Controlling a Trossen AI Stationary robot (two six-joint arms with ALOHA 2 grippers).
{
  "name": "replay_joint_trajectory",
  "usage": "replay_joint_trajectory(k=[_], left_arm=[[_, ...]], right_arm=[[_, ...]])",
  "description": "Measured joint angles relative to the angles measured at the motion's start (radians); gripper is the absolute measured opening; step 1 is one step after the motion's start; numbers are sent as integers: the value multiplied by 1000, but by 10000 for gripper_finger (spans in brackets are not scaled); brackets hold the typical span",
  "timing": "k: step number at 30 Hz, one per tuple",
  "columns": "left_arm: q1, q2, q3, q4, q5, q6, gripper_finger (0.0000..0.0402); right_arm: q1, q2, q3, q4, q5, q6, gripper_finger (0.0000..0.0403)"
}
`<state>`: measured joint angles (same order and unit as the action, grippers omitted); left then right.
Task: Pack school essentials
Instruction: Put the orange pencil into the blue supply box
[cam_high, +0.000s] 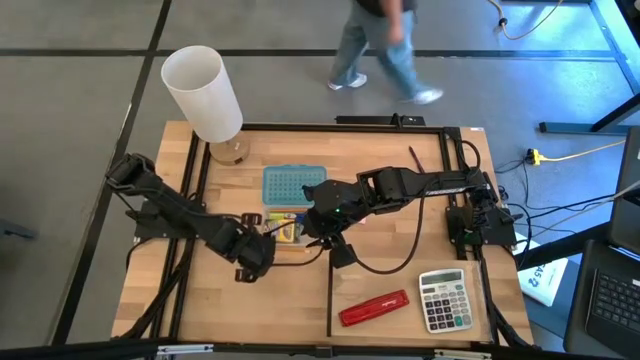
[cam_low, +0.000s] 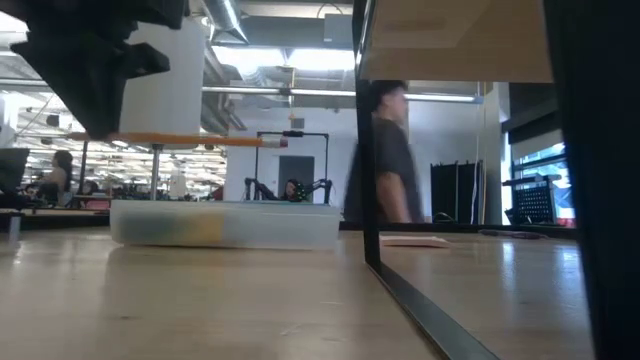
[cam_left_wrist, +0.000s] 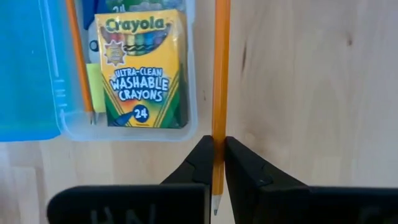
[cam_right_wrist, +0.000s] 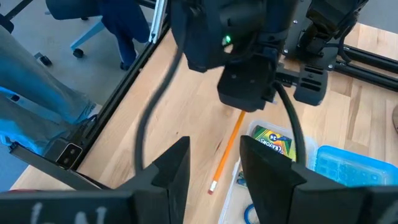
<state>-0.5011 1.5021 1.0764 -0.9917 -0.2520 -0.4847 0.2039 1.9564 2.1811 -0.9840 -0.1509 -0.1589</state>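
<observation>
An orange pencil (cam_left_wrist: 219, 74) hangs level above the table, with my left gripper (cam_left_wrist: 217, 144) shut on it beside the clear pencil case (cam_left_wrist: 186, 127). In the case lie a yellow-green crayon box (cam_left_wrist: 142, 71) and another orange pencil (cam_left_wrist: 77, 56); its blue lid (cam_high: 293, 185) lies open on the far side. In the low view the held pencil (cam_low: 180, 140) floats above the case (cam_low: 225, 222). My right gripper (cam_right_wrist: 214, 165) hovers open above the case, with nothing between its fingers, looking down on my left gripper (cam_right_wrist: 245, 93). My left gripper pinches the pencil between its two fingers close to the sharpened tip (cam_left_wrist: 217, 134). The fingers point down and lie across the pencil. The pencil is lifted clear of the table and stays level, its eraser end (cam_low: 268, 142) sticking out free.
A red stapler (cam_high: 373, 308) and a grey calculator (cam_high: 443, 298) lie near the table's front right. A white cylinder (cam_high: 203, 95) stands at the far left corner. A black frame (cam_high: 330, 290) runs around and across the table. A person (cam_high: 385, 50) walks beyond the far edge.
</observation>
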Motion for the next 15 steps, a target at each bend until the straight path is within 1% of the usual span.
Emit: replay_joint_trajectory(k=[4,8,15], left_arm=[[25,0,-23,15,36,37,18],[54,0,-23,25,36,79,18],[136,0,-23,34,36,152,18]], right_arm=[[0,0,0,0,0,0,142],[0,0,0,0,0,0,142],[-3,0,0,-22,1,25,142]])
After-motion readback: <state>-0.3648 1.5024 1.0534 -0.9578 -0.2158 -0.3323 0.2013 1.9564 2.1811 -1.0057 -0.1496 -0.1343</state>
